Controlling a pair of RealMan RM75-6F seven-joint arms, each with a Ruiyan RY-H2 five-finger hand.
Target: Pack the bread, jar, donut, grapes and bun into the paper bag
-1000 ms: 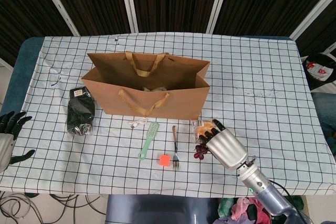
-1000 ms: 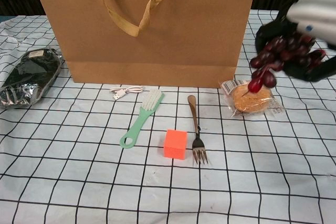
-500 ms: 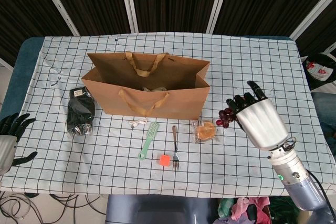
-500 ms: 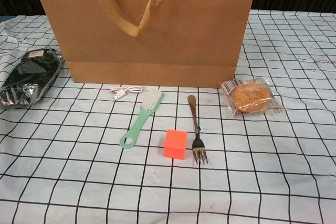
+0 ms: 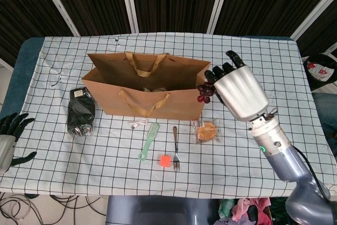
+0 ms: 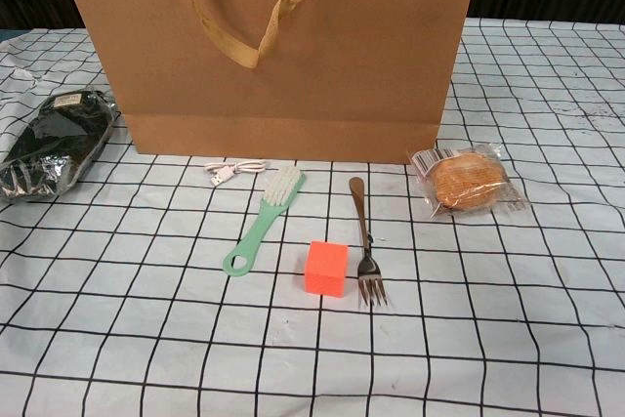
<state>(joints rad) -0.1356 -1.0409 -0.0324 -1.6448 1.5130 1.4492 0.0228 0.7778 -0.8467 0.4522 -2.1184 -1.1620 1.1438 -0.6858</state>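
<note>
My right hand (image 5: 238,90) is raised beside the right end of the brown paper bag (image 5: 150,96) and holds a dark red bunch of grapes (image 5: 206,91) that hangs at the bag's right edge. A wrapped bun (image 5: 206,130) lies on the cloth in front of the bag's right corner; the chest view shows the bun (image 6: 469,181) too. Something pale lies inside the bag (image 6: 269,46), too hidden to name. My left hand (image 5: 9,135) rests open at the far left table edge. The chest view shows neither hand.
A black foil packet (image 5: 81,111) lies left of the bag. In front of the bag lie a white cable (image 6: 235,170), a green brush (image 6: 263,219), a fork (image 6: 363,241) and an orange cube (image 6: 327,268). The checked cloth (image 5: 263,72) covers the table.
My right hand has lifted the grapes from beside the bun, swung out right, then moved up and left to the bag's right end. It left the chest view.
</note>
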